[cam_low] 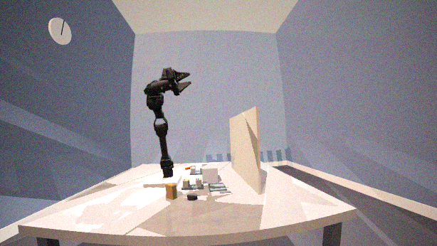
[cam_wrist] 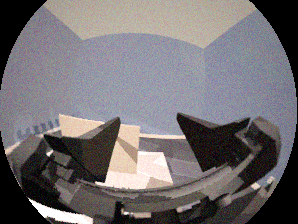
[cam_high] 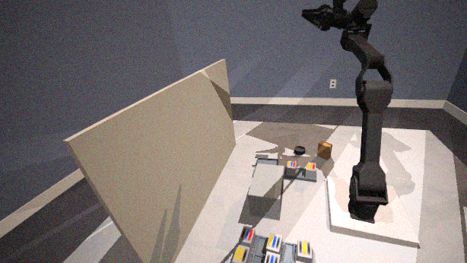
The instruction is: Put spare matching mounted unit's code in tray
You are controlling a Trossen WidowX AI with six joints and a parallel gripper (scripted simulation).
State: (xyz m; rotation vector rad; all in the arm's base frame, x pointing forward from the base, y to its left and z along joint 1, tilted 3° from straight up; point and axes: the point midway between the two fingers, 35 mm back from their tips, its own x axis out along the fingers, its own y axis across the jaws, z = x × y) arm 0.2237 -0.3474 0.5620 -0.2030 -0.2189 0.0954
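Observation:
My gripper [cam_high: 304, 14] [cam_low: 190, 78] [cam_wrist: 148, 118] is open and empty, high above the table. Two small striped units stand on a dark base: one unit [cam_high: 291, 167] [cam_low: 198, 183] shows yellow, blue and red, the other [cam_high: 311, 169] [cam_low: 186, 183] yellow and red. At the near edge of the top view, several more striped units, such as a red-and-blue one [cam_high: 248, 234], a yellow-and-blue one [cam_high: 274, 242] and a yellow-and-dark one [cam_high: 304, 248], sit at grey racks. I cannot tell which unit is the mounted one; no printed code is readable. A flat grey piece [cam_high: 268, 162] [cam_low: 218, 188], possibly the tray, lies behind the grey box.
The grey box [cam_high: 267, 179] [cam_low: 210, 174] stands mid-table. A tall beige panel [cam_high: 163, 148] [cam_low: 243, 149] [cam_wrist: 129, 145] stands along one side. An orange-brown block [cam_high: 325, 150] [cam_low: 171, 191] and a black disc [cam_high: 300, 150] [cam_low: 192, 196] are near the two-unit base.

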